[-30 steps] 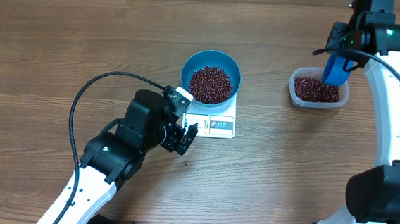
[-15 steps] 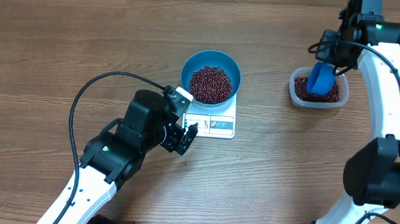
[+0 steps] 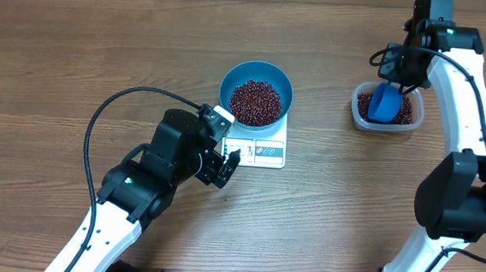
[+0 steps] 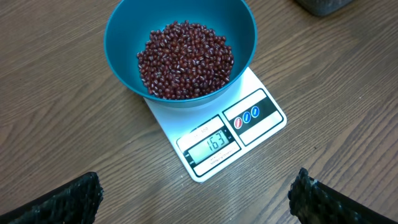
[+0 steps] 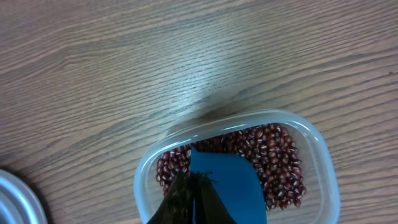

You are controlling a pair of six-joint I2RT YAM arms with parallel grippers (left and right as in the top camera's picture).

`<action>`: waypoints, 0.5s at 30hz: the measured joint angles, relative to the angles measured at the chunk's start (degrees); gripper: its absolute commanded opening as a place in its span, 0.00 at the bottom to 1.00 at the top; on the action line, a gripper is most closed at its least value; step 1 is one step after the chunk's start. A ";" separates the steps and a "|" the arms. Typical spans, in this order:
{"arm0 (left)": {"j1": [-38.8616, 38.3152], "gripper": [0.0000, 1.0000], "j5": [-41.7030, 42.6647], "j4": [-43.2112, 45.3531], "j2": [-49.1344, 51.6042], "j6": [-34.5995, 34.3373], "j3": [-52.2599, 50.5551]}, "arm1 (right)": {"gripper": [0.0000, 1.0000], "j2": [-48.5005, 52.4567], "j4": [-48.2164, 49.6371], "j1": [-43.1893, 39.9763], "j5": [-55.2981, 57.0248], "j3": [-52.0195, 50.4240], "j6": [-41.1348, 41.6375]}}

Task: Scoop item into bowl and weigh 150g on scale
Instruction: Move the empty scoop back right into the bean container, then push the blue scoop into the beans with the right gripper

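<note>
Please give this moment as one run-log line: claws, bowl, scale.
left claw: open, near scale | right claw: shut on scoop, scoop in tub | bowl: on scale, holds beans | display: 163

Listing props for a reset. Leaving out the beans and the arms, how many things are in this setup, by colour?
Blue: 2, the bowl and the scoop
White: 1, the scale
Clear: 1, the tub
Total: 4
</note>
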 measured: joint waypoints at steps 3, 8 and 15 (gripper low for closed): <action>0.00 1.00 0.00 0.00 0.00 0.00 0.00 | 0.04 0.50 0.52 0.00 0.02 -0.04 0.02; 0.00 0.99 0.00 0.00 0.00 0.00 0.00 | 0.04 0.50 0.11 0.00 0.00 -0.04 0.00; 0.00 0.99 0.00 0.00 0.00 0.00 0.00 | 0.05 0.50 -1.70 0.00 -0.02 -0.04 0.02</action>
